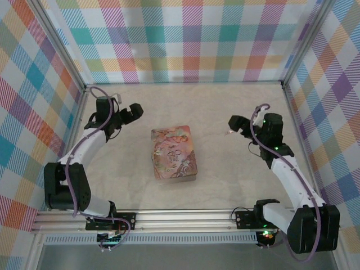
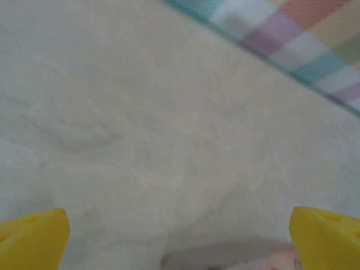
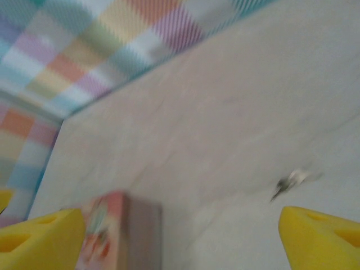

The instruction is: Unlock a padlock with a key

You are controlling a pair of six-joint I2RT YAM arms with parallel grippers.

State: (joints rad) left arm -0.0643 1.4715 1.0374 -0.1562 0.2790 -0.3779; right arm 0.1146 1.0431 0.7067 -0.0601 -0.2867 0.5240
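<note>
A small metal key lies on the cream cloth just left of my right gripper; in the top view the key is a tiny speck beside the fingertips. In the blurred right wrist view my right gripper is open, its yellow fingertips wide apart with nothing between them. My left gripper hovers at the back left, up and left of a pink illustrated tin. It is open too, shown as the left gripper above bare cloth.
The tin lies flat mid-table, and the tin's edge shows at the bottom of the left wrist view. Checked walls close in the back and both sides. An aluminium rail runs along the near edge.
</note>
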